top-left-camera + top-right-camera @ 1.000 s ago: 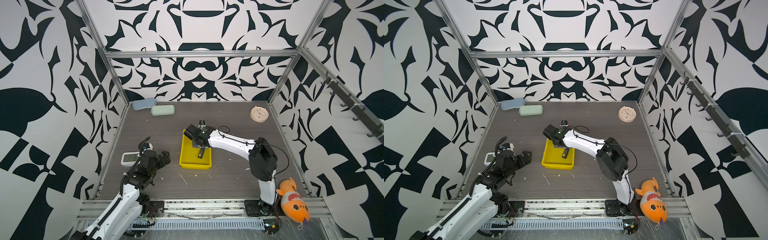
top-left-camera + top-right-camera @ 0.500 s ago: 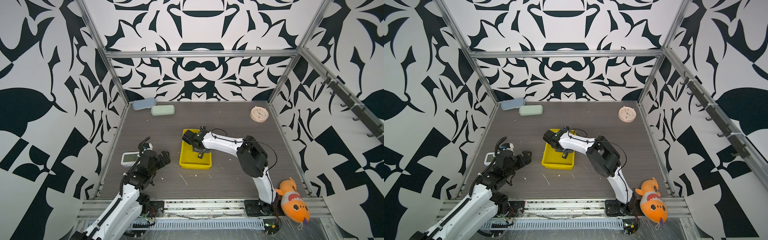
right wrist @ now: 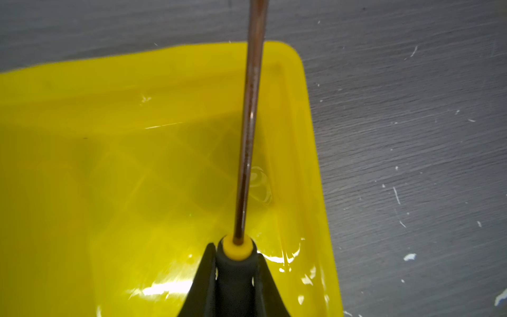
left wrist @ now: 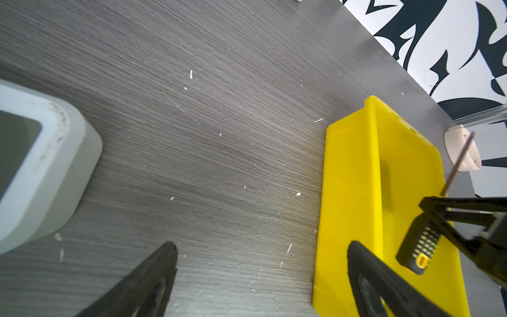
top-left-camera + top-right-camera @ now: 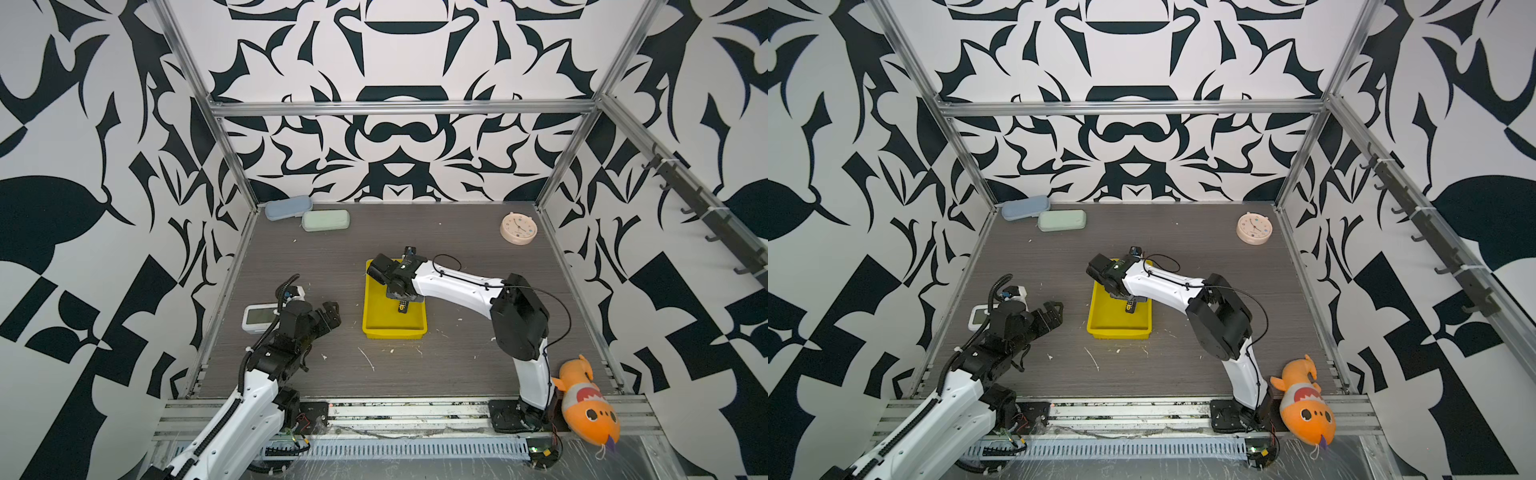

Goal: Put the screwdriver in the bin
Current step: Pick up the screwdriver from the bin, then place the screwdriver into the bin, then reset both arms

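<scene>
Clamps the screwdriver (image 3: 249,123) by its black handle in the right pincer (image 3: 236,263), closed tight on both sides of the grip just behind the yellow collar. Holds it inside the rim of the bin (image 5: 395,332), with the yellow butt down toward the glossy floor and the thin shaft slanting up toward the far side. Cannot tell contact between butt and floor. Shows the same hold in both top views, over the bin's far half, mid-surface (image 5: 449,374).

Parks the left pincer (image 4: 260,282) low over bare surface, spread wide and holding nothing, between the bin and a white gadget (image 4: 41,164).

Well apart from the bin: a clock (image 5: 518,228) near the far right corner, a blue case (image 5: 288,207) and a green case (image 5: 325,220) side by side at the far left, a plush fish (image 5: 586,407) at the near right edge.
</scene>
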`<state>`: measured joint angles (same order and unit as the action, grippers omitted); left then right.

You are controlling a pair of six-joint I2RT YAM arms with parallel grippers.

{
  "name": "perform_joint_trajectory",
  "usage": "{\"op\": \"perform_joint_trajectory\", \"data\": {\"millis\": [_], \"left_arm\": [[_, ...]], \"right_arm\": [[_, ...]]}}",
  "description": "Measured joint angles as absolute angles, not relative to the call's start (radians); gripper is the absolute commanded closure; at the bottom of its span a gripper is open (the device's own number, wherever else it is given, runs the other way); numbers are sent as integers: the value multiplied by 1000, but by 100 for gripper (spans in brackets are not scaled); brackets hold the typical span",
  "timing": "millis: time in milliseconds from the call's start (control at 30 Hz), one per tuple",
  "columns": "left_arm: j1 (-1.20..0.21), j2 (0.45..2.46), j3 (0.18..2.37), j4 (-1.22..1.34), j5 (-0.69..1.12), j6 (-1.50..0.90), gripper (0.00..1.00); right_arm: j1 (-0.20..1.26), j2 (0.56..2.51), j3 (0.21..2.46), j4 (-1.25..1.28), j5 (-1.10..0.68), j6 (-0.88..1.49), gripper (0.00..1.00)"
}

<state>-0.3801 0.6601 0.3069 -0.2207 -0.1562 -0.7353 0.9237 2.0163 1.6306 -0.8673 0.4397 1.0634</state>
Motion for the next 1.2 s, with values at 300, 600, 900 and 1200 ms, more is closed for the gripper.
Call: {"op": "perform_joint_trajectory", "data": {"millis": [300,600,900,1200], "left_arm": [[-380,660,307,-221,-157,-735,1],[-380,660,307,-220,-157,-735,1],[-380,660,307,-221,-157,-735,1],[-380,642,307,-221,-157,-736,1]], "right_arm": [[966,2011,1648,-869,384,1045,100],[976,2073,1644,-834,344,1045,64],[976,2019,1639,-830,355,1007,14],[941,1788,1623,-957,522,891,4]]}}
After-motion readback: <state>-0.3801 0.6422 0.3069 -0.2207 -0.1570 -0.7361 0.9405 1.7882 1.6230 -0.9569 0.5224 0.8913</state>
